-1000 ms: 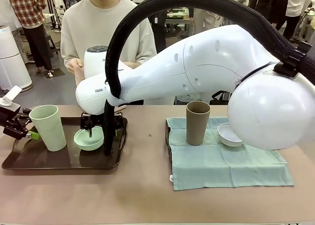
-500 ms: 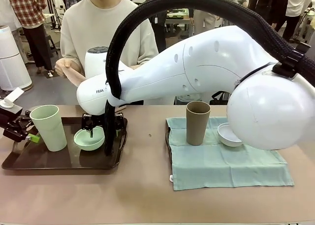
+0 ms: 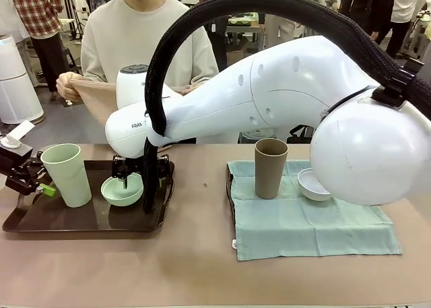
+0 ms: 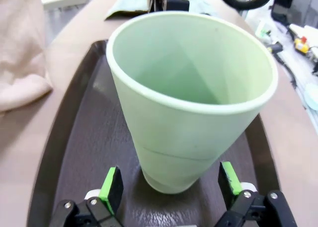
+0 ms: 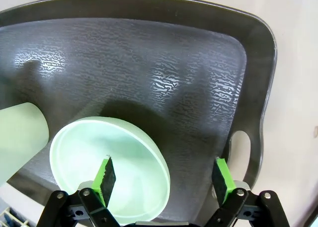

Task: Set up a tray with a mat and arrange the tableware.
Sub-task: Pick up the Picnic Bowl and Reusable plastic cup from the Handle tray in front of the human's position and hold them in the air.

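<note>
Left jaws are wide open either side of the green cup (image 4: 191,103) on the tray (image 4: 74,137), gripping nothing. Right jaws open too, straddling the rim of the green bowl (image 5: 99,160) beside it.

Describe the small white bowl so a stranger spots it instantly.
Start at the blue-green cloth on the table's right side. Beside the tall brown cup on it sits the small white bowl; the other bowl, on the dark tray, is green.
</note>
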Tool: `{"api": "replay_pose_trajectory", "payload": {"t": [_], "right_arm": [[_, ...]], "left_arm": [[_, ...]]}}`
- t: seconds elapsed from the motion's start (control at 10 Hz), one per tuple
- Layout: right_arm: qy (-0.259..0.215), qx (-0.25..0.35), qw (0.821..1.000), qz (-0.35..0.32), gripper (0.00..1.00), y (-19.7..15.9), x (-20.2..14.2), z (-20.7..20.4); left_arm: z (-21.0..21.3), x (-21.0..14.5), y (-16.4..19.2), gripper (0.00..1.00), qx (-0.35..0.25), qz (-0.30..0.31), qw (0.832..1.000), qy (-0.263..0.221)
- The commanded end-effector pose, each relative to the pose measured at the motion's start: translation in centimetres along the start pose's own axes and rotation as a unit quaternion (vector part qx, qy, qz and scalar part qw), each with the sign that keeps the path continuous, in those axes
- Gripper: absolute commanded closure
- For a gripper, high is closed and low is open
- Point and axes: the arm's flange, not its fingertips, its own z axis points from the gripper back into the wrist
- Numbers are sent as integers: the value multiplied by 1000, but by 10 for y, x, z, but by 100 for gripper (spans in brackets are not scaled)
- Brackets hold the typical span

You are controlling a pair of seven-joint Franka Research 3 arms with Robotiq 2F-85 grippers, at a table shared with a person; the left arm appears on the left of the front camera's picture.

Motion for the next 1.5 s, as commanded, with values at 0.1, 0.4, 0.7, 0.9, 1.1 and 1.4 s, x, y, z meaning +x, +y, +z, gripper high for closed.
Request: {"api": "replay_pose_trajectory", "payload": {"t": [0.1, 0.4, 0.7, 0.9, 1.1, 1.4], "right_arm": [[-6, 0, 1000, -6, 0, 6, 3, -3], [-2, 1, 1000, -7, 0, 6, 5, -4], [-2, 3, 1000, -5, 0, 6, 7, -6], [-3, 4, 1000, 8, 57, 5, 7, -7], [-2, 4, 1000, 8, 62, 5, 8, -8], [-1, 1, 1000, 6, 100, 5, 7, -7]], "left_arm": [[-17, 10, -9, 0, 7, -33, 999, -15], [-30, 15, -9, 0, -5, -32, 999, -15], [-41, 19, -10, 0, -10, -35, 999, -12], [-39, 18, -8, 56, -5, -33, 999, -32], [-38, 19, -8, 100, -3, -33, 999, -32], [-34, 21, -8, 72, 2, -28, 999, -32]]}}
